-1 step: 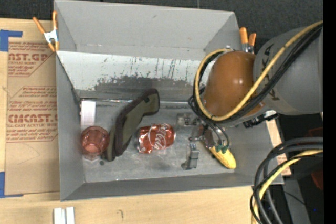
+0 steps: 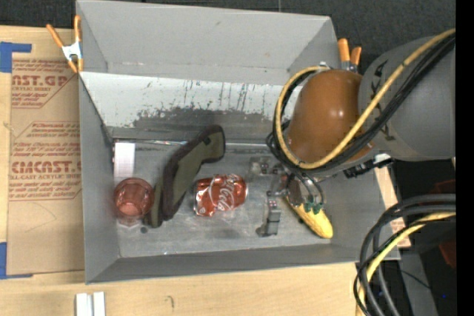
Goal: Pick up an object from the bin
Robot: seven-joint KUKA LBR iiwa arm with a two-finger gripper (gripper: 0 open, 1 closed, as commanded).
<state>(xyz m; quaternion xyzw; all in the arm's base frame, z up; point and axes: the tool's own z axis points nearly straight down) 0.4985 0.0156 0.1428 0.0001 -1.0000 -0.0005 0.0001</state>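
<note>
My gripper [image 2: 284, 209] hangs low in the lower right part of the grey bin [image 2: 200, 48], under the orange cover [image 2: 326, 118] on my wrist. The thing closest to it is a yellow banana-shaped toy [image 2: 317, 221], lying slantwise on the bin floor just to the right of the gripper, with its upper end tucked under my wrist hardware. To the left, near but apart, lies a crushed red cola can [image 2: 219, 195] at the middle of the floor.

How far open my gripper is I cannot tell from this angle; cover and cables hide too much of it. I see nothing held in it, and I cannot say whether it touches the yellow toy or only stands beside it.

To do the pick well, I judge the yellow toy the sensible target. It lies alone and is slim enough to close on across its short side. I should centre over its middle, turn to cross its length, and go down until close to the floor. The risk is nudging it against the right wall.

Further left, well apart, are a dark olive sock-like piece [image 2: 185, 172], a reddish translucent cup [image 2: 133, 200] and a white block [image 2: 124, 156].
</note>
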